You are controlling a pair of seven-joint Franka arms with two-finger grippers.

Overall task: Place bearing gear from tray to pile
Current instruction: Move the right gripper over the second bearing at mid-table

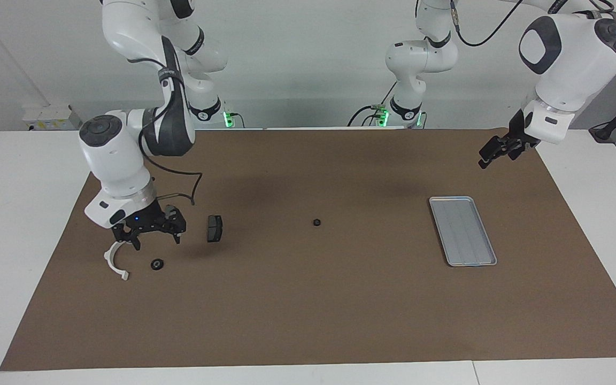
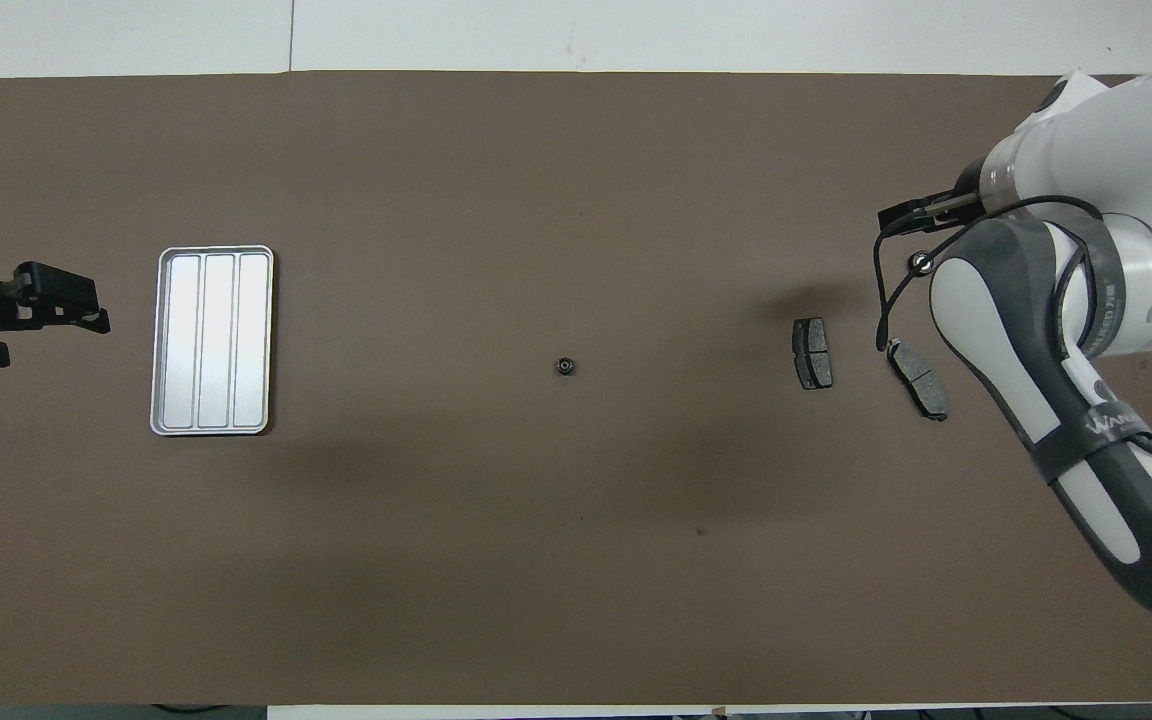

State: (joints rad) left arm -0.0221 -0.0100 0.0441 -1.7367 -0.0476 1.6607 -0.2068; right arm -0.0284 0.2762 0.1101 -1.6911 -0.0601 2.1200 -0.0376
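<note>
The right gripper (image 1: 150, 237) hangs at the frame's lower left with fingers spread; a bearing gear (image 1: 157, 264) lies released beside the white bracket (image 1: 116, 261) (the pile). The tray (image 1: 462, 230) is empty; the left gripper (image 1: 492, 153) waits, fingers open.

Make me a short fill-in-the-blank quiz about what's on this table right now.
1. The tray holds ___ parts.
2. The right gripper hangs over the ___ bracket.
3. The bearing gear lies beside that bracket, on the ___ mat.
4. The left gripper waits at the ___ arm's end of the table.

Missing: no; white; brown; left
</note>
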